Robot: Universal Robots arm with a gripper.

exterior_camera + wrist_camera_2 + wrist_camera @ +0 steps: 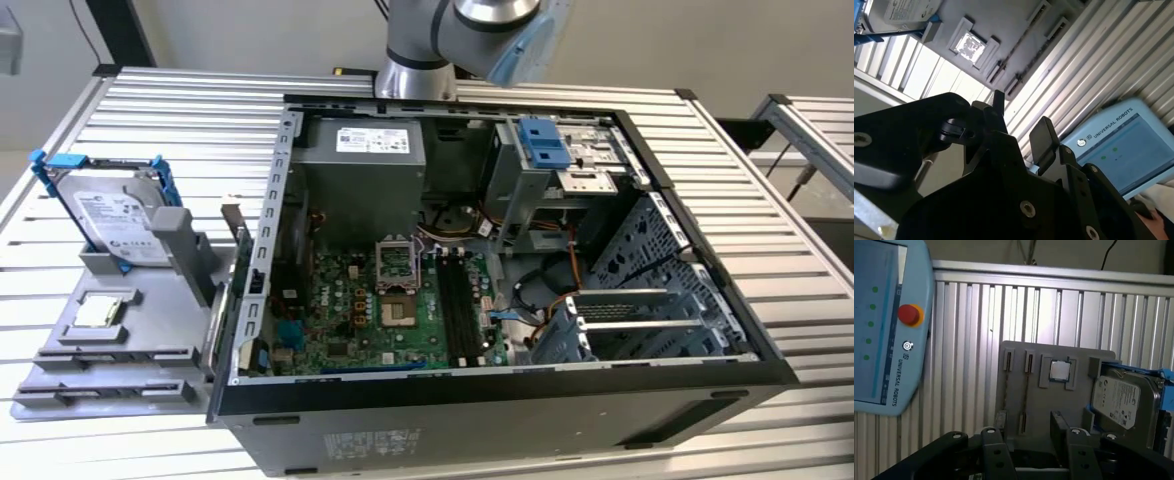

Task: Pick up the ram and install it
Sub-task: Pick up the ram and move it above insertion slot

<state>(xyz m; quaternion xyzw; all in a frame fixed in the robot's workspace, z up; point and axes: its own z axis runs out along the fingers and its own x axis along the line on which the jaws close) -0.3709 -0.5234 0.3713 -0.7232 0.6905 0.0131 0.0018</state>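
The claw (1023,429) is seen from behind its two black fingers (990,440) in both wrist views. The fingers are spread well apart and nothing is held between them (1020,116). It is poised above the slatted metal counter (174,110), over the near edge of a grey holder tray (1074,352).

On that tray, a thin dark strip is seen edge-on between two small brackets. This is taken to be the ram (1026,392), standing in its holder, apart from the claw. Just beside it a square processor chip (1059,370) is seated in a recess, and beyond that a silver hard drive (1124,400) in a blue frame is propped.

A pale blue teach pendant (889,330) is lying on the counter, well apart from the tray.

In the exterior view, the open computer case (467,385) is placed beside the tray, towards the exterior view's right. Its long black memory slots (461,300) are exposed on the motherboard. The arm (427,50) is seen behind the case.
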